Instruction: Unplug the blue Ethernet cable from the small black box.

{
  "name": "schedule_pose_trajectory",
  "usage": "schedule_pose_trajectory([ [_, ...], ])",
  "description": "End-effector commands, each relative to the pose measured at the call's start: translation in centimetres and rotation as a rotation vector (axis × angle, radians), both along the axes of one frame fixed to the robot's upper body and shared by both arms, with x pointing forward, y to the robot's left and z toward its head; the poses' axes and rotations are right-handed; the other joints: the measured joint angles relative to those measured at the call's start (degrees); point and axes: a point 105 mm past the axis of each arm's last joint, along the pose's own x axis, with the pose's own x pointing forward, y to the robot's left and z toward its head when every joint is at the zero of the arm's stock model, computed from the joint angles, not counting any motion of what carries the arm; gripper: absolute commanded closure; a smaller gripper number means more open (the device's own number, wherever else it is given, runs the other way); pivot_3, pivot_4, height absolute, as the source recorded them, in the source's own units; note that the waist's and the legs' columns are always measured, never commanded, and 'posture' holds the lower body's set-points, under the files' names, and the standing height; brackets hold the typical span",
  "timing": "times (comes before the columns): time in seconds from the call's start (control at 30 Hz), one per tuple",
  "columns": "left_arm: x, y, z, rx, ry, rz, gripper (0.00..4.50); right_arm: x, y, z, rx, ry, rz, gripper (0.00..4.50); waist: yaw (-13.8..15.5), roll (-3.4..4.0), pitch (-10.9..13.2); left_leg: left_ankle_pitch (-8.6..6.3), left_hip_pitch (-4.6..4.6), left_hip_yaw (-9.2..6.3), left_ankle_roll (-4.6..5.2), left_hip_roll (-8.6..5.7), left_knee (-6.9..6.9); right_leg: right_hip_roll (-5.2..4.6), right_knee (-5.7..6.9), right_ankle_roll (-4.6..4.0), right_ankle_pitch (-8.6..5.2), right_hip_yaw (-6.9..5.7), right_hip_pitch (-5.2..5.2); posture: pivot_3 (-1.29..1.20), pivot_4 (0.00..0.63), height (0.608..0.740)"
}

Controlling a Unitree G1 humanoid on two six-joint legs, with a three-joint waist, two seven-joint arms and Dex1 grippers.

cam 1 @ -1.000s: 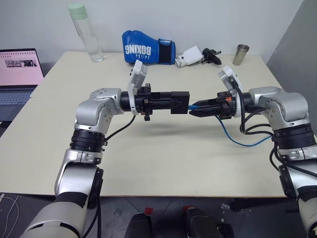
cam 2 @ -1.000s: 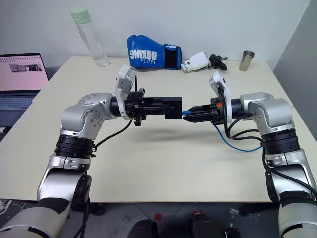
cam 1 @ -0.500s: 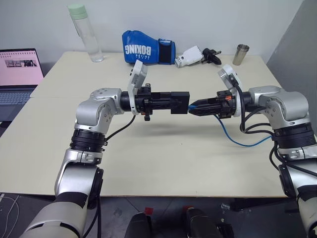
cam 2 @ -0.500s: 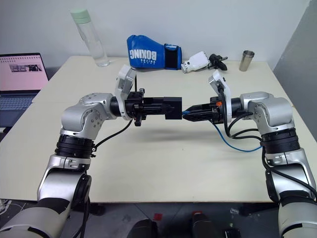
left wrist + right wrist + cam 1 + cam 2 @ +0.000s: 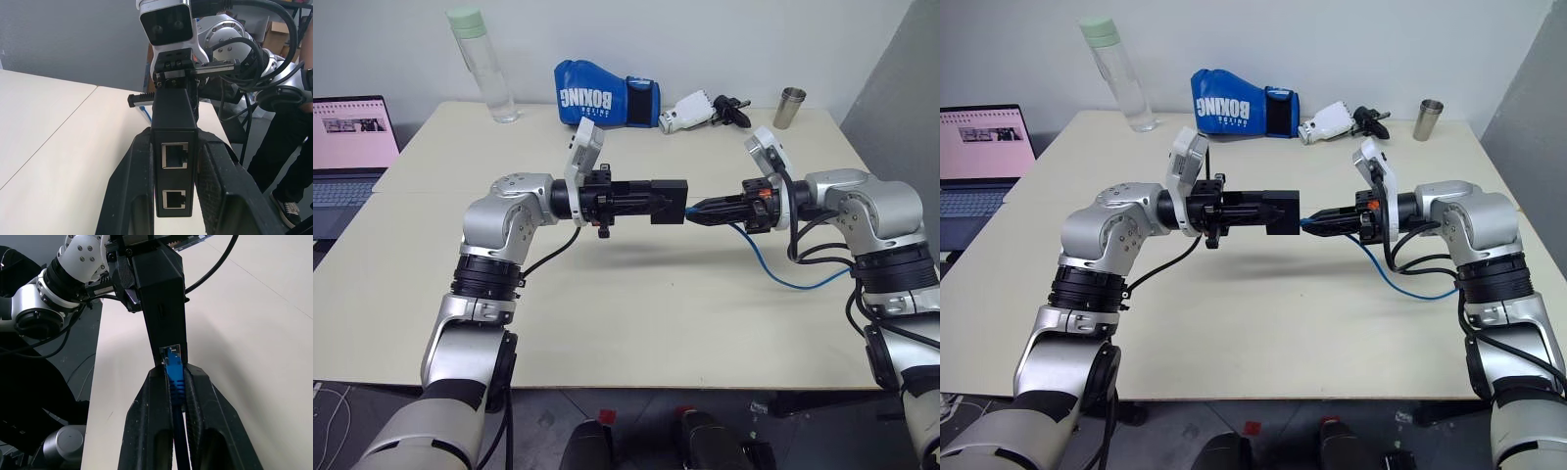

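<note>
Above the table (image 5: 636,294), the left gripper (image 5: 658,203) pinches the small black box (image 5: 668,203) while the right gripper (image 5: 177,382) closes on the blue Ethernet cable (image 5: 175,374) (plug seated straight ahead of its fingers), its cord running back between them.

Cream table (image 5: 636,323); at far edge: clear bottle (image 5: 481,64), blue boxing glove (image 5: 605,96), metal cup (image 5: 790,107). Laptop (image 5: 350,147) set beside table.
</note>
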Motion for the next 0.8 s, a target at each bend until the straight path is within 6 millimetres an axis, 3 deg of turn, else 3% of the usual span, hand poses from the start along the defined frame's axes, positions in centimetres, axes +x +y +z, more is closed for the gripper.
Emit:
schedule_pose_trajectory([
  [0.03, -0.7, -0.2, 0.9, 0.014, -0.043, -0.038, 3.71, 0.0, -1.0, 2.1, 0.020, -0.046, -0.011, 4.44, 0.0, 0.00, 0.0, 0.00, 0.00, 0.00, 0.00, 0.00, 0.00, 0.00, 0.00, 0.00, 0.00, 0.00, 0.00, 0.00, 0.150, 0.740],
  [0.23, -0.8, 0.6, 0.6, 0.031, -0.046, -0.027, 3.71, -0.5, -5.1, 1.2, -0.055, -0.016, -0.093, 4.44, 0.2, 0.05, 0.1, 0.00, -0.01, 0.00, 0.00, -0.01, -0.01, 0.00, -0.04, 0.00, 0.00, 0.00, 0.00, 0.00, 0.150, 0.740],
  [0.47, -0.7, 0.7, 0.4, 0.039, -0.047, -0.024, 3.71, -0.2, -6.0, 0.9, -0.043, -0.016, -0.162, 4.44, -0.1, 0.07, 0.1, 0.00, 0.01, 0.03, 0.01, -0.03, -0.04, -0.01, -0.02, 0.02, -0.01, 0.06, -0.01, 0.00, 0.150, 0.740],
  [0.53, -0.7, 0.6, 0.5, 0.036, -0.054, -0.021, 3.71, 1.1, -6.6, 0.3, -0.064, -0.059, -0.274, 4.44, -0.1, 0.07, 0.1, 0.00, 0.01, 0.02, 0.01, -0.02, -0.05, 0.01, -0.02, 0.02, -0.01, 0.05, -0.02, 0.00, 0.150, 0.740],
  [0.67, -0.8, 0.7, 0.3, 0.026, -0.053, -0.003, 3.71, 5.8, -10.7, -3.4, -0.180, -0.158, -0.782, 4.44, 0.1, 0.05, 0.1, 0.00, -0.01, 0.01, 0.01, -0.01, -0.05, -0.01, -0.05, 0.02, -0.01, 0.05, 0.00, 0.00, 0.150, 0.740],
  [0.8, -0.9, 0.8, 0.1, 0.022, -0.045, 0.008, 3.71, 6.9, -12.6, -6.1, -0.225, -0.186, -1.027, 4.44, 0.2, 0.09, 0.1, 0.01, -0.03, 0.07, -0.01, -0.05, -0.08, -0.06, -0.03, 0.04, -0.02, 0.12, -0.05, 0.00, 0.150, 0.740],
])
